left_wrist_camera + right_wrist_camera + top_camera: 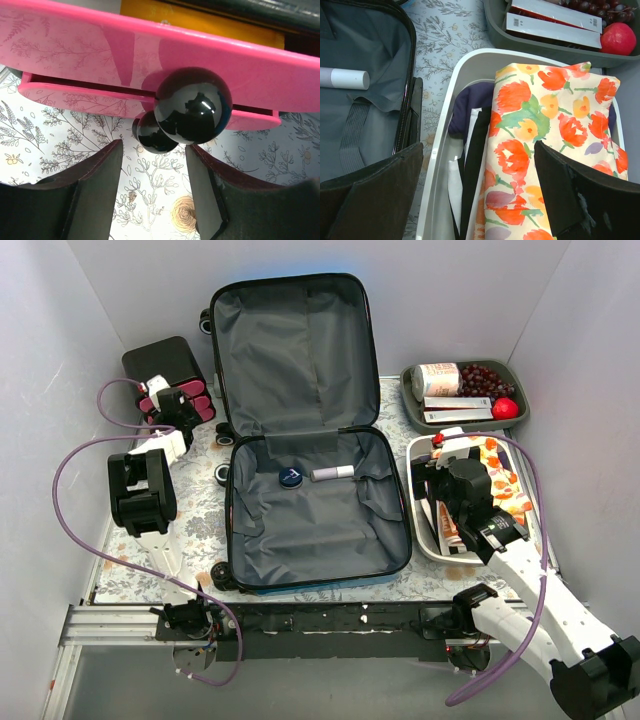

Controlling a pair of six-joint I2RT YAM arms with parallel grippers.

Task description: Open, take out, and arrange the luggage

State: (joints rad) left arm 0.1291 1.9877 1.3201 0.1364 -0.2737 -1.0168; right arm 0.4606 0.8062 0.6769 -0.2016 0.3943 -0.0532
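Two arms flank the luggage [300,540], which lies unzipped mid-desk [200,530] with its lid raised toward the far edge. A white tube [333,473] and a dark round tin [290,477] sit on the lining. The left pincer [178,405] is at the black box [160,358] in the far left corner; the right pincer [452,443] hangs over the white tray [415,510] at the right edge.

Left wrist: the jaws are apart, flanking a pink drawer's [75,50] black knob [192,105].

Right wrist: the jaws are spread wide and empty above a floral cloth [535,120].

Left gripper [176,406] partly open, right gripper [452,445] wide open, angled downward
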